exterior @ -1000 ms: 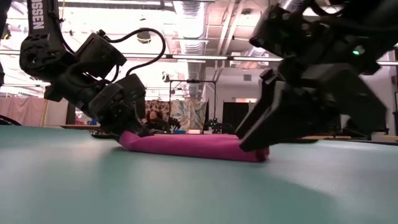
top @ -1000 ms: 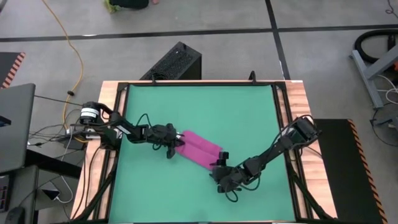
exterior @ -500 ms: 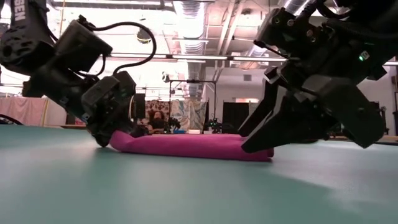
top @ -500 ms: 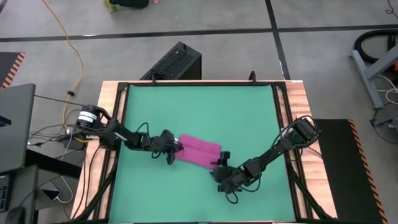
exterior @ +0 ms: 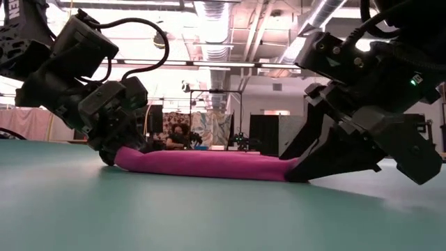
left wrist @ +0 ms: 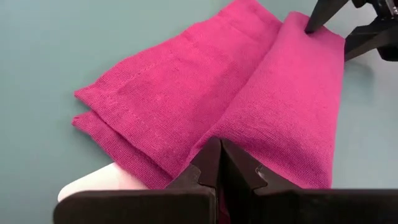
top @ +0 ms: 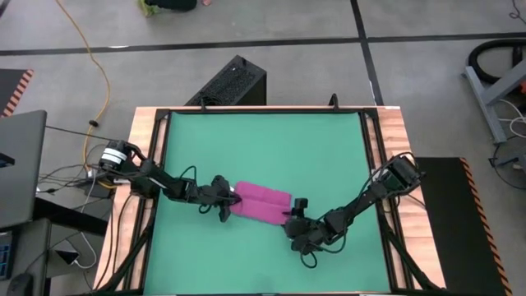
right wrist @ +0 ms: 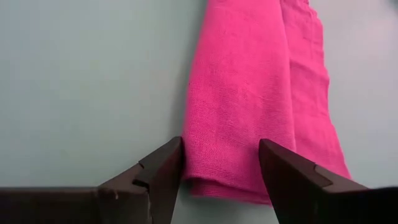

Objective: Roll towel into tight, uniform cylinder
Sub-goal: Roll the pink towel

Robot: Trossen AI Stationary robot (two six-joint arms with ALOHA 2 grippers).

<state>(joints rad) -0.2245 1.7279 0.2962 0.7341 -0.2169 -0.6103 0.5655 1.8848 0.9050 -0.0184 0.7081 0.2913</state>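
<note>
The magenta-pink towel (top: 261,203) lies on the green mat (top: 263,140) near its middle, partly rolled: a thick roll (left wrist: 292,106) lies along a flat folded part (left wrist: 180,74). My left gripper (top: 228,200) is shut at the towel's left end (exterior: 129,159). My right gripper (top: 289,215) is open at the towel's right end (exterior: 282,169), one finger on each side of the roll's end (right wrist: 224,168). A white bit (left wrist: 93,183) shows under the towel's edge by my left gripper. My left gripper pinches the roll's left end (left wrist: 249,158) between its two shut fingers. It comes slanting down from the table's left, along the roll. The towel lies on the mat. My right gripper: its fingers (right wrist: 163,167) stand close beside the roll's right end, and I cannot tell whether they touch it.
A wooden frame (top: 374,131) rims the mat. A black box (top: 234,82) stands beyond the far edge and a laptop (top: 16,164) with cables off the left side. Bare mat lies toward the far and near edges.
My left gripper has gone toward the table's near edge, staying shut, and has drawn the towel's left end with it. The towel has turned from a slant to nearly level across the table. Its right end, by my right gripper, has stayed about where it was.
</note>
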